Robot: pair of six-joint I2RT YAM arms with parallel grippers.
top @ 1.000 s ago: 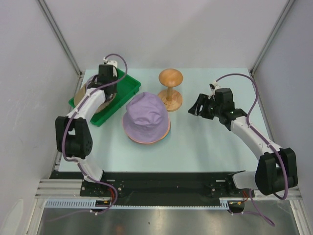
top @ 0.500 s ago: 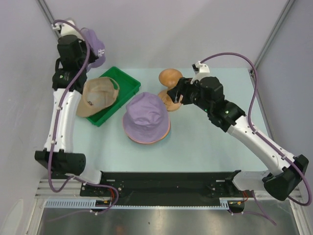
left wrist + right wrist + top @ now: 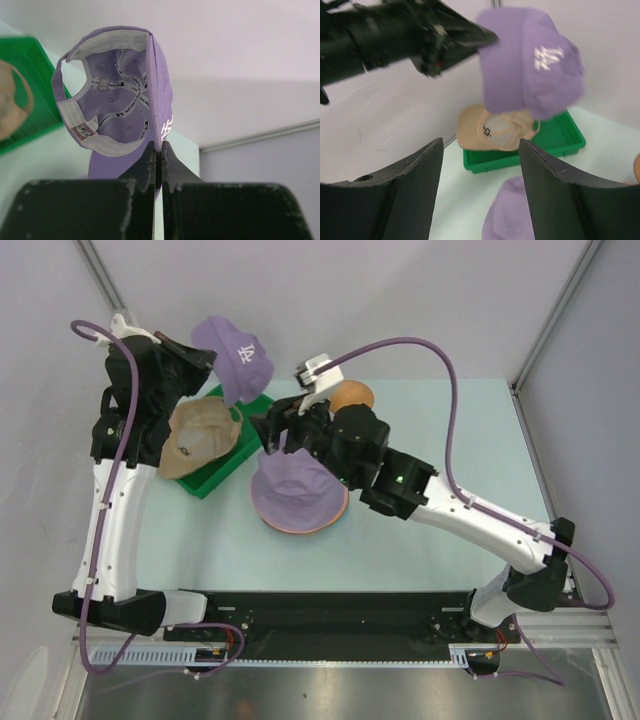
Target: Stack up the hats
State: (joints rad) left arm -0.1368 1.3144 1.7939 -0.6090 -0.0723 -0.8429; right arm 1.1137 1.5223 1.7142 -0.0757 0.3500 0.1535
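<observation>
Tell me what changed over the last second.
The left gripper rose from the green tray clamping a lavender baseball cap, now held high. The open right gripper swung left toward it, above the lavender bucket hat. Tan cap, bucket hat and tray stayed put.

walls (image 3: 400,290): pale grey | table (image 3: 300,560): light blue | light: even

Looks like soft matt cloth on the lavender cap (image 3: 240,355), with white embroidery on its front; same on the tan cap (image 3: 195,435) and the lavender bucket hat (image 3: 298,480). Smooth, faintly glossy green plastic for the tray (image 3: 215,478). Smooth, satiny wood for the stand (image 3: 352,395). Matt pale tabletop (image 3: 420,550).
</observation>
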